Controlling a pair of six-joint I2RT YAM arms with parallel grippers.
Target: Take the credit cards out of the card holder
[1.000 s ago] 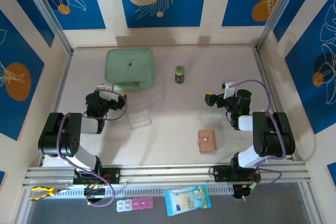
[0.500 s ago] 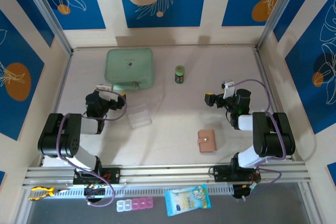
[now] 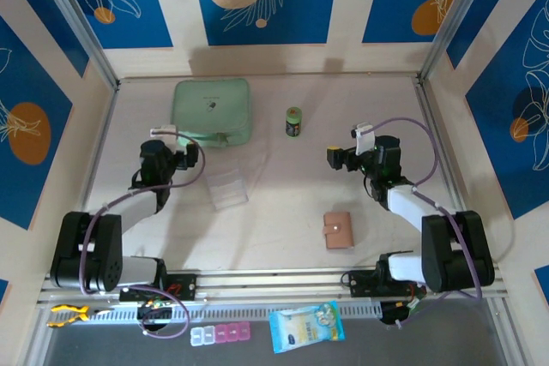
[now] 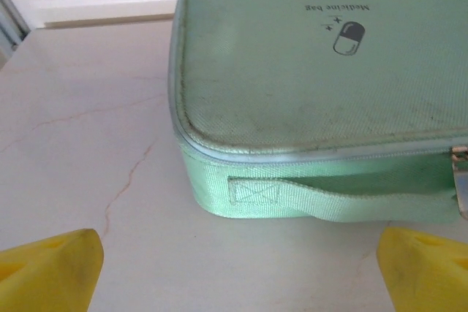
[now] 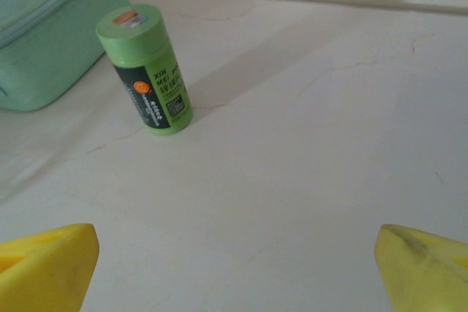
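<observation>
Nearest the arm bases, on the right half of the table, lies the card holder: salmon-pink, flat and folded shut, its snap tab on the side facing the table's middle and its slightly longer side running from the near edge toward the far wall. No credit cards are to be seen; I judge they sit inside the closed holder, so the task has yet to start. Farther out, the right gripper hovers over bare table with its jaws spread wide and empty. In the right wrist view its yellow fingertips stand at the two lower corners, and it looks toward the far wall. The holder therefore lies back toward the base from this claw, almost straight behind and below it and well apart, so the claw probably has to draw back and tip down to reach it. The right arm is clearly the nearer one. Across the table the left gripper is also wide open and holds nothing, with a clear plastic box just beside it, toward the holder. Farthest out stand a small green bottle and a mint-green zip case, which the left wrist camera faces head-on.
</observation>
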